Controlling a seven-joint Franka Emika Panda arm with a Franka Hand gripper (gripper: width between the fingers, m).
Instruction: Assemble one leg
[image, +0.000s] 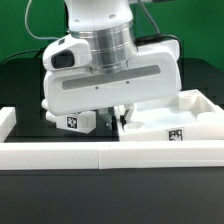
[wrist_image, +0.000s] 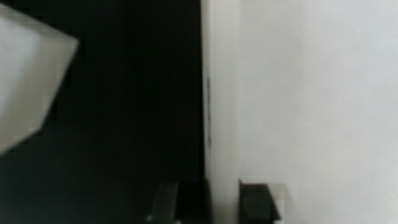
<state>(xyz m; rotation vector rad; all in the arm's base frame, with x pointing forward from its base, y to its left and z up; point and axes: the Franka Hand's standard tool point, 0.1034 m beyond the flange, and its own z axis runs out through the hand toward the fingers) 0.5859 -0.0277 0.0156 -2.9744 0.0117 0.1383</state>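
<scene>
Just left of centre in the exterior view, the leg (image: 78, 121) lies loose on the dark table (image: 25, 85), not yet picked up. With the wrist pointing straight down, the gripper (wrist_image: 215, 204) straddles the edge of the white panel (wrist_image: 311, 100). Its fingers are set narrow, but whether they actually pinch the edge I cannot tell. The panel is probably being squared up first, so the leg can be fitted afterwards.

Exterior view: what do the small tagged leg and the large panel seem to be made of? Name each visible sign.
The leg: apparently matte white plastic, uniform and opaque; its tag looks like a printed black-and-white sticker. The panel: probably the same matte white plastic, with a raised rim, no grain, no shine. Blur leaves this open.
</scene>
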